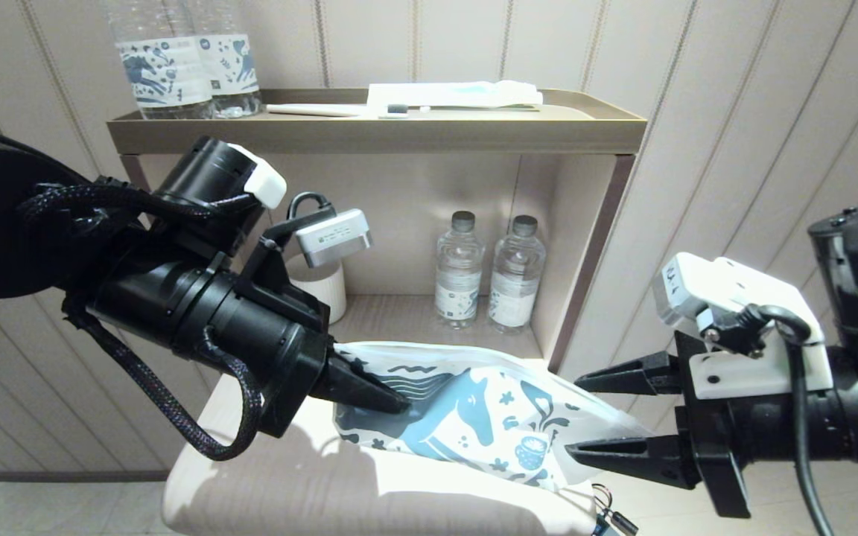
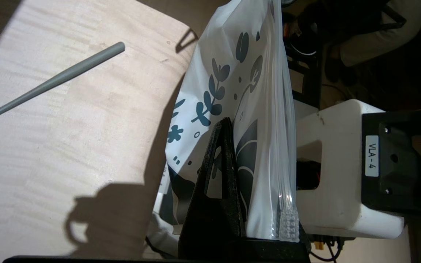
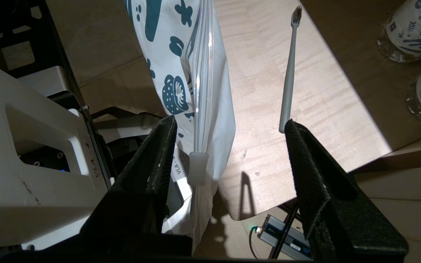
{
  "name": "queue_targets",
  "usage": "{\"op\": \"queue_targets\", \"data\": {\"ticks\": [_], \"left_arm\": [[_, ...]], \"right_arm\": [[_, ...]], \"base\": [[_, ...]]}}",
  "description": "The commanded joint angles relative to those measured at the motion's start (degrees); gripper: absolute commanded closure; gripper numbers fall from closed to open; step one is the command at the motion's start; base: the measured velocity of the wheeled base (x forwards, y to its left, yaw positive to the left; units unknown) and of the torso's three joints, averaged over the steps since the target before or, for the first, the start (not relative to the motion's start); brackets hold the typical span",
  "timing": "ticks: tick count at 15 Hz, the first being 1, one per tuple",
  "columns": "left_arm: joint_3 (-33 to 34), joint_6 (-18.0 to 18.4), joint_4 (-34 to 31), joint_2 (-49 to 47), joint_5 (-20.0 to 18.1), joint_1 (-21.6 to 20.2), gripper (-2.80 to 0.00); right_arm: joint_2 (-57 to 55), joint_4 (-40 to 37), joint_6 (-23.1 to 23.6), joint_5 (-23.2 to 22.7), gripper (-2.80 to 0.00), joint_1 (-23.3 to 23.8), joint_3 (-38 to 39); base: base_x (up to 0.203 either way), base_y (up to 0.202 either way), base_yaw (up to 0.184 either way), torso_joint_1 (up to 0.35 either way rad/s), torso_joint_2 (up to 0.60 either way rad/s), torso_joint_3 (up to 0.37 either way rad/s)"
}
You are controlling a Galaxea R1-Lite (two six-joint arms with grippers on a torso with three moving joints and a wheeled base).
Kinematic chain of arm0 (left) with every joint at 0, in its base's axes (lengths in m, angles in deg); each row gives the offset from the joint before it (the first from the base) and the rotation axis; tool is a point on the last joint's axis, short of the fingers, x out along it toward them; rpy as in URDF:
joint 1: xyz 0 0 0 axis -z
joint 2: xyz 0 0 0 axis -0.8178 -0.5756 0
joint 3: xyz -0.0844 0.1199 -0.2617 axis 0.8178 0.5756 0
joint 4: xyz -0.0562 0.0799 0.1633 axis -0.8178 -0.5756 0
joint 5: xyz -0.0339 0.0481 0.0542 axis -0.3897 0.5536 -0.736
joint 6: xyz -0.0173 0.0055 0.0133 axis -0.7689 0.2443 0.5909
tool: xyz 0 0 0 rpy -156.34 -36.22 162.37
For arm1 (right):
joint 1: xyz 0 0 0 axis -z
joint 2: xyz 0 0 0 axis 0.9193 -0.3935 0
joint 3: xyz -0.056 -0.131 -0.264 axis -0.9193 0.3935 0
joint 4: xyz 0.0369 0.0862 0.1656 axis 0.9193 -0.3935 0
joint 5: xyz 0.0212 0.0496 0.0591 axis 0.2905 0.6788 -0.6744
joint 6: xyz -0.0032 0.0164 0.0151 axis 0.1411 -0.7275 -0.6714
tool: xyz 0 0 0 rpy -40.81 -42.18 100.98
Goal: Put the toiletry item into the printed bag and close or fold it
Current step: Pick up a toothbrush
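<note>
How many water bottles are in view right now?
4. Two stand on the top shelf at its left end; two more stand side by side in the cubby below. Others may be hidden behind the left arm.

bags: one printed bag (image 1: 474,417)
bottles: four, two on the top shelf (image 1: 157,67), two in the niche (image 1: 459,272)
toothbrushes: two, one grey (image 3: 289,73), one on the top shelf (image 1: 339,110)
packets: one (image 1: 459,93)
cups: one (image 1: 321,286)
grippers: two, left (image 1: 392,402), right (image 1: 585,417)

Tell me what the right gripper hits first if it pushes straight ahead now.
Likely the white horse-printed plastic pouch: its zip end already hangs between the right gripper's open fingers, held up by the left gripper. Depth is unclear.
</note>
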Motion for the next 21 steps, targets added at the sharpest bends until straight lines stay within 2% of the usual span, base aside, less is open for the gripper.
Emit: {"op": "queue_targets", "data": {"ticks": [1, 4, 6, 8, 12, 17, 21], "left_arm": [[1.1, 0.1, 0.4, -0.3, -0.2, -1.3, 0.0], [3.5, -0.4, 3.3, -0.1, 0.0, -6.0, 0.0], [5.0, -0.5, 4.7, 0.6, 3.1, -8.2, 0.0], [7.3, -0.3, 7.3, 2.7, 3.7, -10.1, 0.0], [14.4, -0.2, 12.0, 8.2, 4.2, -12.8, 0.0], [15.5, -0.5, 15.0, 9.2, 2.4, -18.3, 0.0], [15.2, -0.4, 18.0, 8.6, 2.6, -19.4, 0.0]], "right_arm": [[0.0, 0.0, 0.1, -0.1, -2.8, 0.2, -0.2], [0.7, 0.0, -0.2, 0.2, -2.8, 2.2, -0.4], [0.6, 0.1, -0.4, 0.2, -2.8, 5.4, -1.1], [0.0, 0.1, -1.0, 0.3, -2.8, 7.0, -1.6], [-6.4, 0.0, -1.3, 1.5, -2.8, 6.6, -3.8], [-16.0, -0.2, -2.7, 3.5, -2.8, 3.8, -10.3], [-24.3, -0.1, -3.0, 6.5, -2.8, -0.2, -12.8]], "base": [[0.0, 0.0, 0.0, 0.0, 0.0, 0.0], [0.0, 0.0, 0.0, 0.0, 0.0, 0.0], [0.0, 0.0, 0.0, 0.0, 0.0, 0.0], [0.0, 0.0, 0.0, 0.0, 0.0, 0.0], [0.0, 0.0, 0.0, 0.0, 0.0, 0.0], [0.0, 0.0, 0.0, 0.0, 0.0, 0.0], [0.0, 0.0, 0.0, 0.0, 0.0, 0.0]]}}
